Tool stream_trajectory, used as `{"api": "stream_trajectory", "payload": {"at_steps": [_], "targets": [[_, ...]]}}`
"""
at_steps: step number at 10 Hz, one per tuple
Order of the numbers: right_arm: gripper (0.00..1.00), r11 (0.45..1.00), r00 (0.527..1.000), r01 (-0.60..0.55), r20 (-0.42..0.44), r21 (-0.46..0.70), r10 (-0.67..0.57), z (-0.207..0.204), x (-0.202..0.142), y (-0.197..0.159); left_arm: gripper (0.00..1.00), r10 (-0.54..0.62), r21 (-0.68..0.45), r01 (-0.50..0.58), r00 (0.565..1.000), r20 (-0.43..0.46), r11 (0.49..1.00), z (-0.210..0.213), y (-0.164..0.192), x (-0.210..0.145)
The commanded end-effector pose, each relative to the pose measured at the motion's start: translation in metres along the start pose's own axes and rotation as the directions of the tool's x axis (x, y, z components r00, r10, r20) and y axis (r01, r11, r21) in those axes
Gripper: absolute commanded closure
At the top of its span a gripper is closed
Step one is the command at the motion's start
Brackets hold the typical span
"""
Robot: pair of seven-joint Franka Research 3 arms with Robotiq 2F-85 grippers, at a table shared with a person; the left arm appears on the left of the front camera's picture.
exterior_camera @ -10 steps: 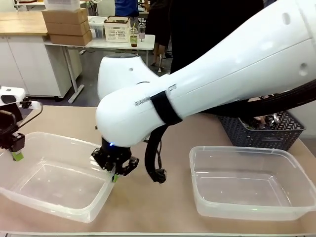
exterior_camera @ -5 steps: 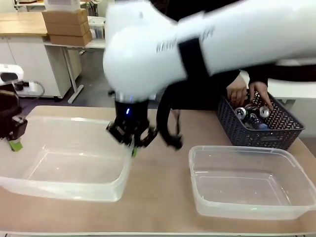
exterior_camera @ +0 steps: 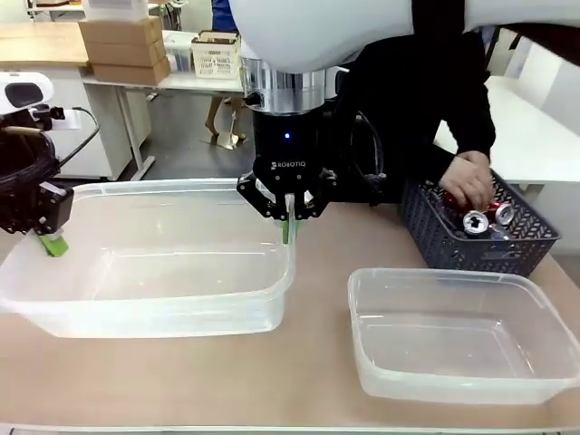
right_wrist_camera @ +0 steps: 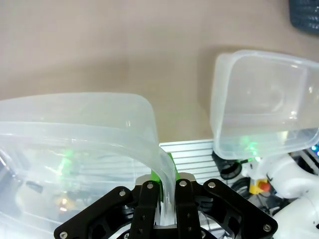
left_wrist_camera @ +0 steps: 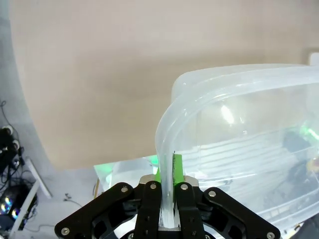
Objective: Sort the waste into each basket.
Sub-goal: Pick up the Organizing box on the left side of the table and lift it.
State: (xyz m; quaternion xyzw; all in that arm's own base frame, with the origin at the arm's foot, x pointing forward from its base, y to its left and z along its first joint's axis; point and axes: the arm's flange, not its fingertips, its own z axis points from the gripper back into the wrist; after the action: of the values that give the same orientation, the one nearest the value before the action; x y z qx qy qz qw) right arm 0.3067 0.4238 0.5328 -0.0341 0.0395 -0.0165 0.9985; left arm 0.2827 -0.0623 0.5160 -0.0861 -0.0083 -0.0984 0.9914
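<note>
The left tub (exterior_camera: 163, 313) is held by both grippers. In the front view it is seen at 9 o'clock above the surface (exterior_camera: 317, 372). Its bottom is clear of the surface.

The left gripper (exterior_camera: 52, 243) is clamped on the rim at the tub's 9 o'clock end. In the left wrist view the thin clear wall is seen pinched between the 2 green pads (left_wrist_camera: 177, 167), with the fingers pressed close together.

The right gripper (exterior_camera: 288, 227) is clamped on the rim at the tub's 3 o'clock end, close to a rounded corner. It points straight down from its white arm, which comes in from 12 o'clock in the front view. In the right wrist view the rim is seen squeezed between its 2 fingers in the same way.

The right tub (exterior_camera: 435, 388) is set flat on the surface at 4 o'clock, well apart from the left tub.

A dark basket (exterior_camera: 435, 245) is placed at 2 o'clock, just behind the right tub. Red and silver cans (exterior_camera: 477, 221) are seen lying inside it. A person's hand (exterior_camera: 469, 181) is reached into the basket from 12 o'clock and is laid on or just above the cans. A dark sleeve is worn on that arm.
</note>
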Motion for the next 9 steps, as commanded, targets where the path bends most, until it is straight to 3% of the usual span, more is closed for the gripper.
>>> {"api": "stream_trajectory", "payload": {"at_steps": [1,2,4,5,6,9], "targets": [[1.0,0.999,0.999,0.04,-0.008,-0.016,-0.04,-0.015,-0.002,0.011,1.0,-0.001,0.011,0.002,1.0,-0.02,1.0,-0.006,0.011,0.0],[0.96,1.0,1.0,0.0,0.0,0.0,0.0,0.0,0.0,0.0,0.96,0.0,0.0,0.0,1.0,0.0,1.0,0.0,0.0,0.0],[0.96,0.999,1.0,-0.027,-0.007,0.018,0.027,-0.021,0.04,-0.045,0.96,0.239,-0.194,-0.225,0.969,0.055,0.955,0.015,-0.028,0.05],[0.96,0.995,0.995,-0.097,-0.016,0.017,0.098,-0.023,0.052,-0.065,0.96,0.289,-0.24,-0.279,0.957,0.006,0.93,0.014,-0.048,0.072],[0.96,0.993,0.992,-0.12,-0.03,0.002,0.12,-0.02,0.063,-0.084,0.96,0.292,-0.237,-0.288,0.956,-0.016,0.928,0.011,-0.068,0.092],[0.96,0.989,0.987,-0.15,-0.052,-0.01,0.149,-0.013,0.075,-0.136,0.96,0.254,-0.112,-0.249,0.967,0.033,0.962,-0.008,-0.125,0.134]]}}
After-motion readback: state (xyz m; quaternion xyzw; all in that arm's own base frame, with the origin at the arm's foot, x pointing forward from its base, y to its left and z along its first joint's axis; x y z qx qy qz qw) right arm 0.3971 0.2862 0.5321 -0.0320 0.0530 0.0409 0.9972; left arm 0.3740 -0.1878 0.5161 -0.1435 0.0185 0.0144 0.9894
